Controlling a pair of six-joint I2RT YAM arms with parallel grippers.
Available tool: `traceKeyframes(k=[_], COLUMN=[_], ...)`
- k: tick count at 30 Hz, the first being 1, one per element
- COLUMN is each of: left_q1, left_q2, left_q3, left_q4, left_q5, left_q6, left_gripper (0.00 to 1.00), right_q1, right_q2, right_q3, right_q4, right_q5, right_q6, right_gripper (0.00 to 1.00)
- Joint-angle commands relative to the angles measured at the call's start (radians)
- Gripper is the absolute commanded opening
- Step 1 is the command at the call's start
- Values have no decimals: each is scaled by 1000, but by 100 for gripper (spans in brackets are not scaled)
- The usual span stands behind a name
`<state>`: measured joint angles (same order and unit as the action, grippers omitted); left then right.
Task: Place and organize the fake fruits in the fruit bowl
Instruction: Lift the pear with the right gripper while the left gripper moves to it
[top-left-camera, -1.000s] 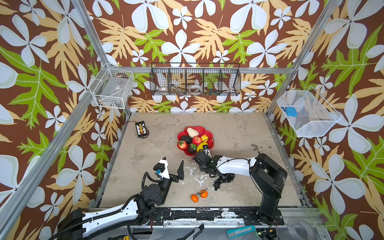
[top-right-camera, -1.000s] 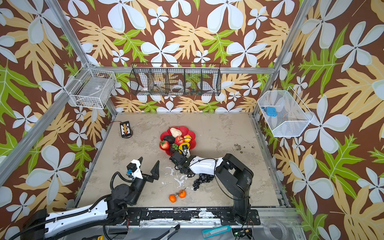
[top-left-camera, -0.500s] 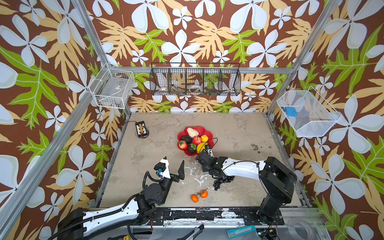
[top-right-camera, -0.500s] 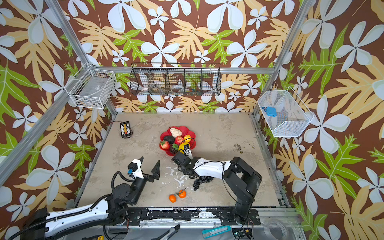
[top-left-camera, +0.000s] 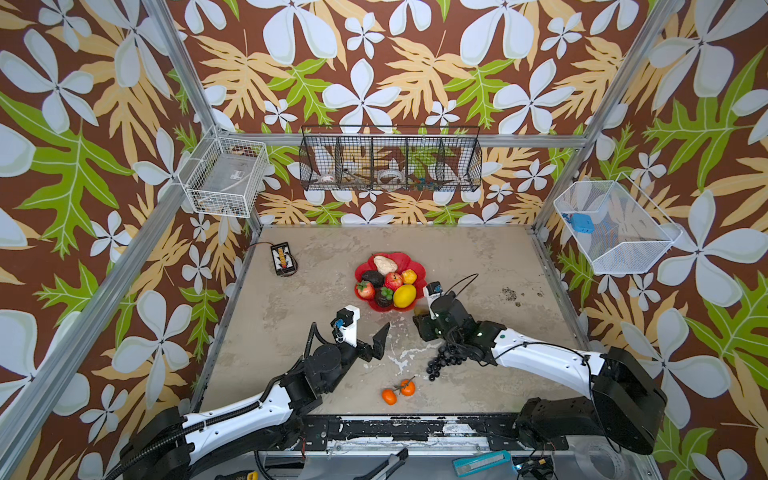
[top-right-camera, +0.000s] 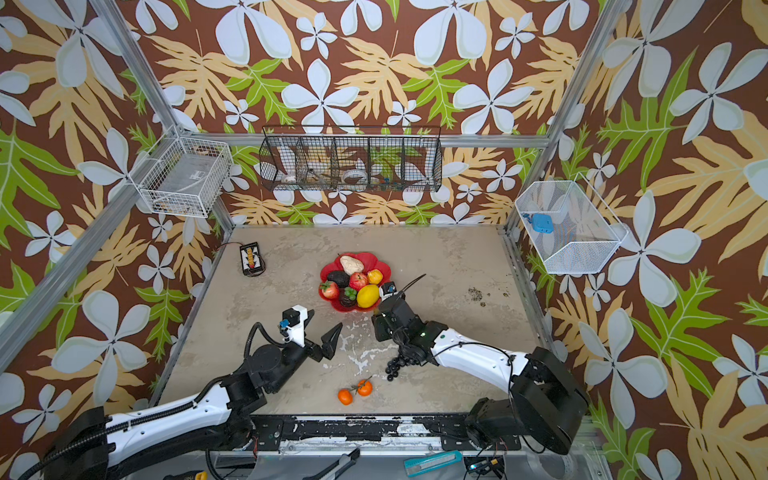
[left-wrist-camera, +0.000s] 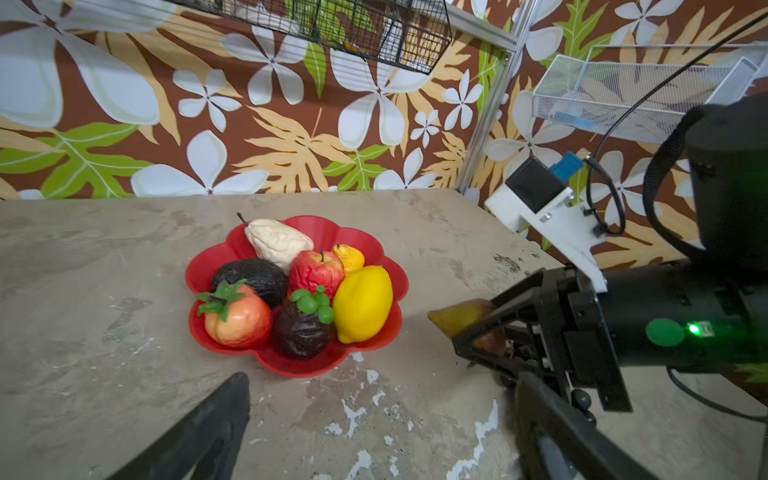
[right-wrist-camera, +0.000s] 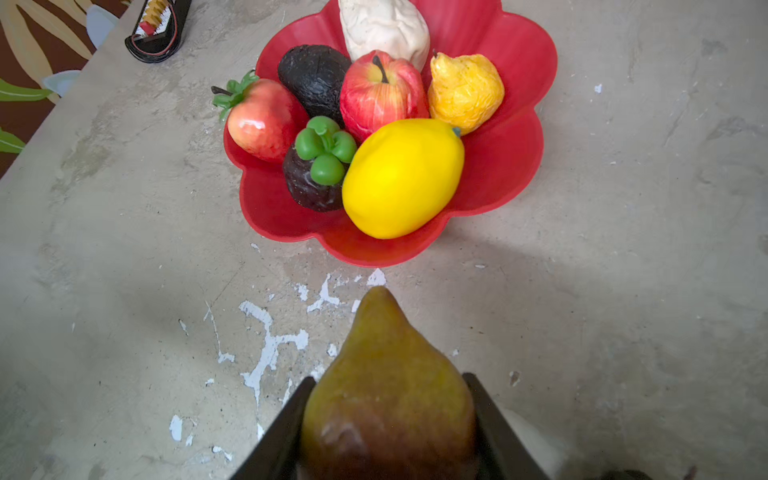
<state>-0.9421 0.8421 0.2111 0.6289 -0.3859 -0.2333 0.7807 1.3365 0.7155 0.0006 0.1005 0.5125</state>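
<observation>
The red fruit bowl stands mid-table and holds a yellow lemon, a red apple, a strawberry, a dark avocado, a beige pear and other fake fruits. Just in front of the bowl's near right rim, my right gripper is shut on a brownish-green pear, whose narrow end points at the bowl. A black grape bunch lies under that arm. Two small oranges lie near the front edge. My left gripper hangs open and empty, left of the right one.
A small black device with a cable lies at the back left of the table. Wire baskets hang on the walls: white, black, white mesh. The table paint is chipped between the grippers.
My right gripper's jaws have narrowed onto the brownish-green pear, and the right arm has shifted slightly to the right. The left arm has moved too.
</observation>
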Motion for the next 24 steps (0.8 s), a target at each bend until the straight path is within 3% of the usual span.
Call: traceKeyframes(k=[1, 15, 20, 24], left_q1=[10, 97, 183, 206], left_q2=[17, 97, 149, 231], left_q3=[11, 24, -3, -9], left_q4=[4, 49, 157, 239], left_q5=[105, 339, 524, 641], left_q6=[-27, -132, -274, -375], left_gripper=[98, 91, 89, 81], right_q1=[-38, -60, -61, -57], right_q2=[-34, -155, -183, -192], right_q3=[-42, -148, -179, -200], right_q4=[118, 223, 255, 278], right_q5=[-182, -346, -383, -400], right_q6=[-60, -141, -149, -147], right_gripper=[47, 46, 45, 44])
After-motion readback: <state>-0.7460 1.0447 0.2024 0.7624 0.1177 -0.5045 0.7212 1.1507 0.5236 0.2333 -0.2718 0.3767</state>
